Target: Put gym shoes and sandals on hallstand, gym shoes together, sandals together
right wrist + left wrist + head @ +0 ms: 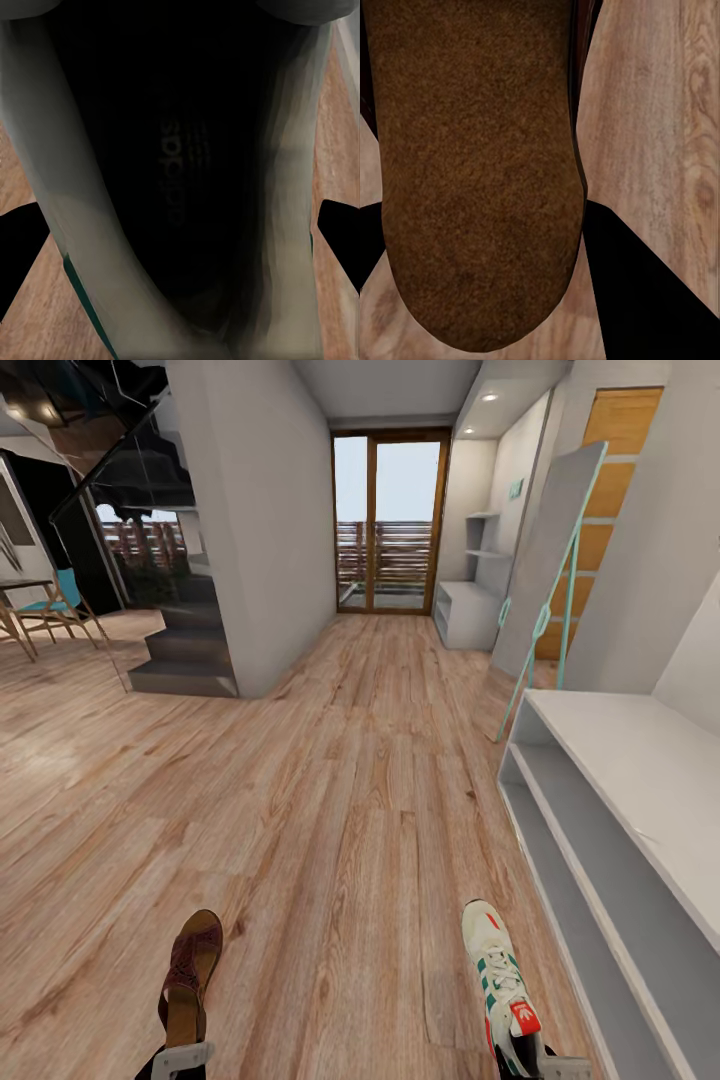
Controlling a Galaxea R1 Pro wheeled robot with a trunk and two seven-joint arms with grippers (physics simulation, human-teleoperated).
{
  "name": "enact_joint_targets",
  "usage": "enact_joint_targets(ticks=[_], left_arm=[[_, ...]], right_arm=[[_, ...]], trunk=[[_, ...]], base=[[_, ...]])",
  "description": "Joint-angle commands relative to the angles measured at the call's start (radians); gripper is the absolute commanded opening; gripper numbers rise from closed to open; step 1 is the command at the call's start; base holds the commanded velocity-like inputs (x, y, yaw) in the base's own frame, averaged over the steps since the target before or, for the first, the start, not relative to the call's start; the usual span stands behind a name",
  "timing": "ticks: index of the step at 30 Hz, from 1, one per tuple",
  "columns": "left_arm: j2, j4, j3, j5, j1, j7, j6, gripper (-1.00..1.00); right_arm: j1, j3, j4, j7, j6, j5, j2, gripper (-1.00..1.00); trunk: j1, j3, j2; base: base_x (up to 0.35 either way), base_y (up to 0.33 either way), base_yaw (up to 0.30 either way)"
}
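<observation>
Sandal (pixel 190 972) lower left, grasped by left fingers (pixel 182 1057); sneaker (pixel 503 982) lower right, grasped by right fingers (pixel 545 1066). Rack (pixel 640 780) at right edge.

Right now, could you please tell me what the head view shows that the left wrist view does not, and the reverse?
The head view alone shows the white lace-up sneaker with green stripes at the right gripper, the pale grey shoe rack, the staircase and the glass door. The left wrist view alone shows the fine grain of the sandal's tan insole close up. Both share the dark brown leather sandal and the wood-plank floor.
</observation>
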Motion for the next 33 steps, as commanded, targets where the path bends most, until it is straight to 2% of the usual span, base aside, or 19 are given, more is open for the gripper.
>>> enact_joint_targets(ticks=[1, 14, 33], left_arm=[[0.000, 0.001, 0.006, 0.000, -0.001, -0.009, -0.002, -1.00], [0.001, 0.001, 0.007, 0.001, -0.001, -0.009, -0.002, -1.00], [0.001, 0.001, 0.006, 0.001, -0.001, -0.009, -0.002, -1.00]], right_arm=[[-0.001, -0.009, 0.003, 0.008, -0.003, 0.006, 0.001, -1.00], [-0.001, -0.009, 0.023, 0.008, -0.003, 0.006, 0.001, -1.00], [-0.001, -0.008, 0.024, 0.008, -0.003, 0.006, 0.000, -1.00]], trunk=[[-0.004, 0.004, 0.007], [-0.008, 0.026, 0.014], [-0.008, 0.029, 0.014]], base=[[0.000, 0.000, 0.000], [0.030, 0.000, 0.000], [0.324, 0.000, 0.000]])
